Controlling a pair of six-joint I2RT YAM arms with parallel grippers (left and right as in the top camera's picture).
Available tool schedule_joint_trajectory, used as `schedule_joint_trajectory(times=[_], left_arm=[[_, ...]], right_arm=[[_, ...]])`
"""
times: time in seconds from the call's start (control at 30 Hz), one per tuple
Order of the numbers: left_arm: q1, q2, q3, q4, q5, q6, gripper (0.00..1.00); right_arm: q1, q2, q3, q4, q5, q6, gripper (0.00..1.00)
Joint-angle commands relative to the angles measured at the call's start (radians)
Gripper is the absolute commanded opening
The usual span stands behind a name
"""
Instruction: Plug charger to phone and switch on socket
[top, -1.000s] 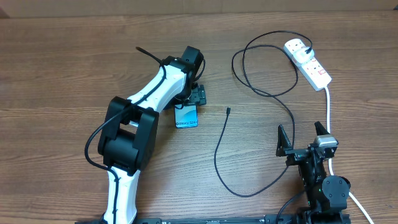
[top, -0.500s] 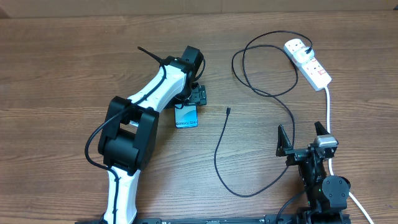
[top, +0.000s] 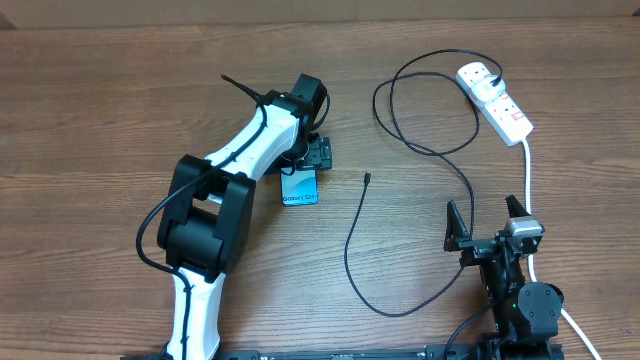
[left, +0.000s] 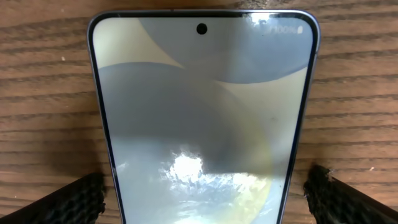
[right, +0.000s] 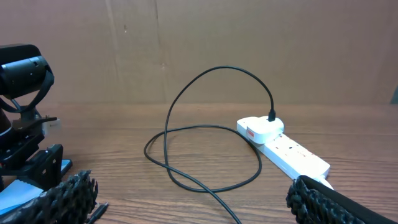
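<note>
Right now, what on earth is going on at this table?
Two robot arms are set to charge a phone. The left tool sits open astride it, its pads not touching. The charger runs to the socket at one end, but its tip lies loose on the table beside the phone. The right tool is open, holding nothing.

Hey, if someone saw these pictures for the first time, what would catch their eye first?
Probably the big white-and-black left arm reaching mid-table, its claw straddling the bright blue phone. Next, the black charger looping from the white socket at the far right, its tip lying loose near the phone.
</note>
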Motion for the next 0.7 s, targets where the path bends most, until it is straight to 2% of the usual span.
schedule_joint_trajectory(times=[0.0, 0.67], left_arm=[[0.026, 0.054, -0.070, 0.008, 0.060, 0.043, 0.99], [0.029, 0.054, -0.076, -0.005, 0.042, 0.034, 1.00]], right_arm=[[0.005, -0.010, -0.011, 0.006, 0.001, 0.003, 1.00], [0.005, -0.010, -0.011, 0.006, 0.001, 0.003, 1.00]])
